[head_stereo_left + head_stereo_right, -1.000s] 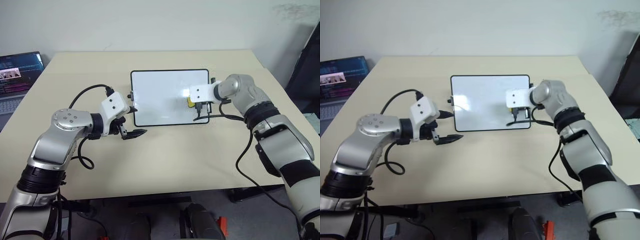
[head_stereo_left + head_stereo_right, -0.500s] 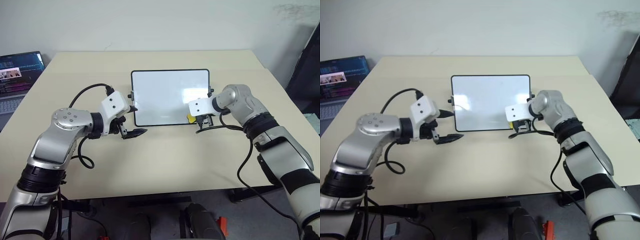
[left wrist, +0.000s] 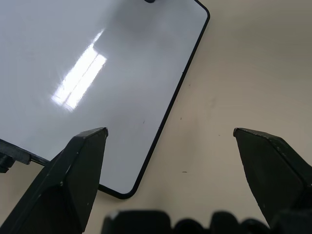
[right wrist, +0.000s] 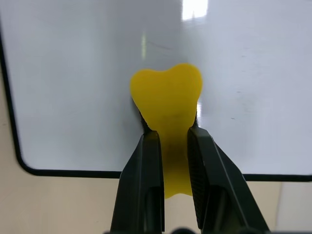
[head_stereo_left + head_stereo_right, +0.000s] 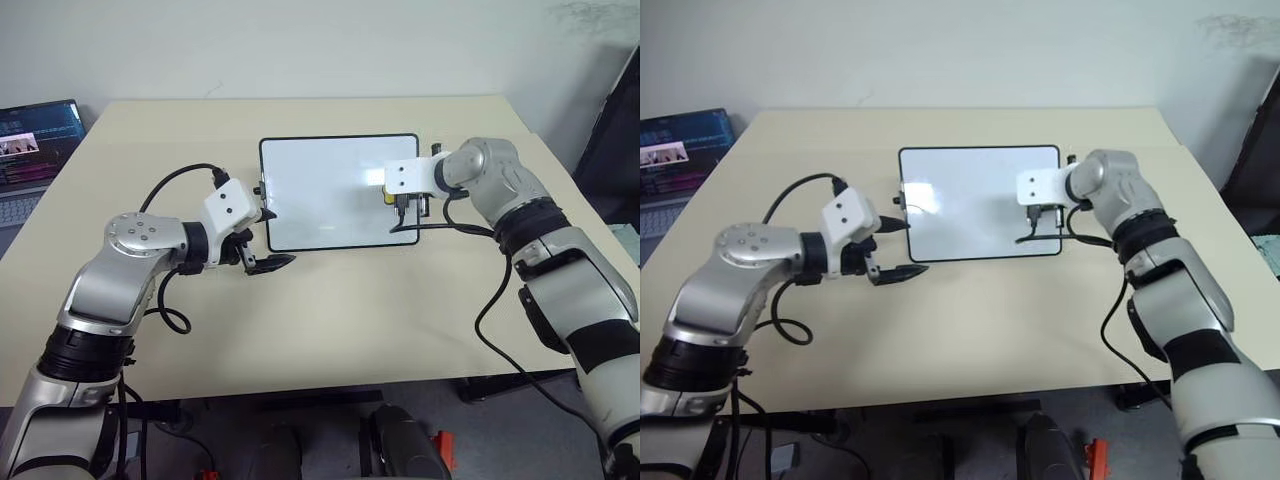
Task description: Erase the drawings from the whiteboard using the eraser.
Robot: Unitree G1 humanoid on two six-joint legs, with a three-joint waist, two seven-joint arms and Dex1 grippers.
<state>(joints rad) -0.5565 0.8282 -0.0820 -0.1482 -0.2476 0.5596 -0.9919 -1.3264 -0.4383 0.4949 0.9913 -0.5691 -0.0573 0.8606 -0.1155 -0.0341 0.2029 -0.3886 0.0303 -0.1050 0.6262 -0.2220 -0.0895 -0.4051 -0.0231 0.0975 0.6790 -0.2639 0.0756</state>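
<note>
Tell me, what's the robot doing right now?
Right end effector shut on eraser, over whiteboard. Left end effector open beside board. Nothing in the way.

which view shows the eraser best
The right wrist view: the yellow eraser sits large in the middle, squeezed between the right pincer's fingers over the whiteboard. In the left eye view it is just a small yellow sliver beside the wrist; the right eye and left wrist views add nothing useful.

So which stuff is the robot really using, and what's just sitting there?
Using:
- whiteboard
- eraser, squeezed in the right pincer
- faint drawings

Just sitting there:
- laptop
- table
- left pincer, open beside the board
</note>
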